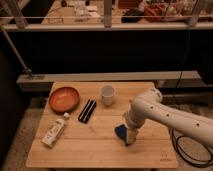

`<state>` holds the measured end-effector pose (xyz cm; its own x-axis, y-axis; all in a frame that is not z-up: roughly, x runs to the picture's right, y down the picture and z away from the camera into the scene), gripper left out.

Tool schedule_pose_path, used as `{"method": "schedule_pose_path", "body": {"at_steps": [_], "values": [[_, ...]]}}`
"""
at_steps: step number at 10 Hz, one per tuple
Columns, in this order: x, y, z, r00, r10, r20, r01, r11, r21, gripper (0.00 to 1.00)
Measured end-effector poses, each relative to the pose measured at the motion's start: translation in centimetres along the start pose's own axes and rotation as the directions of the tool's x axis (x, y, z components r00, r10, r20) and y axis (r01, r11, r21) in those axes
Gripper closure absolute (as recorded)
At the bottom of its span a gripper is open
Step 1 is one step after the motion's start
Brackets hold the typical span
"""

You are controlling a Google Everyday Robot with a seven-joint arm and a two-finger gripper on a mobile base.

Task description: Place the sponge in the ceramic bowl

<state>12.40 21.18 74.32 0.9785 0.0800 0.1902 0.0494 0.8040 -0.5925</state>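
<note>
Smooth white robot arm (165,114) is reaching down from the right. Its claw (129,137) is hanging spread right at the small dark blue soft sponge (120,131); cannot tell if touching. Sponge is lying on the pale wooden plank bench (95,149), right of centre. Wide shallow orange-brown ceramic bowl (64,99) is sitting well apart at far left. Flat black rectangular bar (87,110) is lying beside a small white cup (107,95); a white bottle (55,131) is lying front left.
</note>
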Motion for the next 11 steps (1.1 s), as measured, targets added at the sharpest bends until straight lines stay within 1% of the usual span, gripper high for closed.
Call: {"method": "schedule_pose_path", "body": {"at_steps": [2, 5, 6, 8, 11], "values": [[0.2, 0.1, 1.3, 1.000, -0.004, 0.007, 0.004, 1.000, 0.001, 0.20], [0.5, 0.3, 2.1, 1.000, -0.007, 0.019, 0.007, 1.000, 0.002, 0.20], [0.7, 0.5, 3.0, 1.000, -0.013, 0.021, 0.012, 1.000, 0.002, 0.20], [0.6, 0.6, 4.0, 0.999, -0.023, 0.026, 0.023, 1.000, 0.001, 0.20], [0.7, 0.6, 4.2, 0.999, -0.026, 0.031, 0.026, 1.000, 0.002, 0.20]]}}
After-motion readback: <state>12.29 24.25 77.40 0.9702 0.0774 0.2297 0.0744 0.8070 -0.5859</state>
